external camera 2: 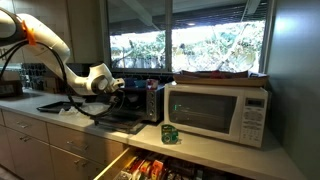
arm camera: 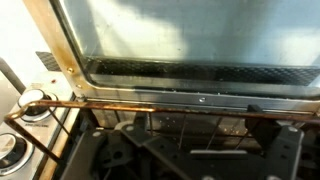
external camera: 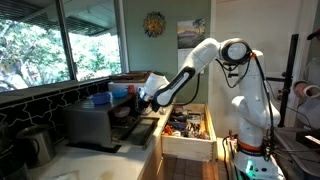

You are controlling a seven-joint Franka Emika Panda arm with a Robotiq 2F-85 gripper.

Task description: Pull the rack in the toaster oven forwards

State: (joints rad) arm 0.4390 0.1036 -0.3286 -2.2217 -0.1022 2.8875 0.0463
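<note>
I have the white arm reaching across to the boxy dark grey and silver toaster oven (external camera: 93, 122), which sits on the pale desk (external camera 2: 205, 150) under the window. In an exterior view the oven (external camera 2: 136, 100) stands just beside a white microwave (external camera 2: 216, 110), with a small green tape dispenser (external camera 2: 170, 133) on the desk in front of the two. The oven's drop-down glass door (external camera 2: 112, 121) lies open and flat, and the black pincer (external camera: 145, 97) hangs just above it, at the mouth of the dark cavity. From the opposite side I see the pincer (external camera 2: 126, 101) pointed towards the oven front.

In the wrist view the glass door (arm camera: 190, 35) fills the top, a thin mesh strip along its lower edge. Below it the front bar of the thin, copper-toned wire rack (arm camera: 180, 107) runs nearly level across the picture, bending back at the left end. Under that bar the dark shapes are the pincer's own fingers, its jaws wide apart, but I cannot tell whether they touch the rack.

Below the desk a wooden drawer (external camera: 187, 130) stands pulled out, full of small mixed items
</note>
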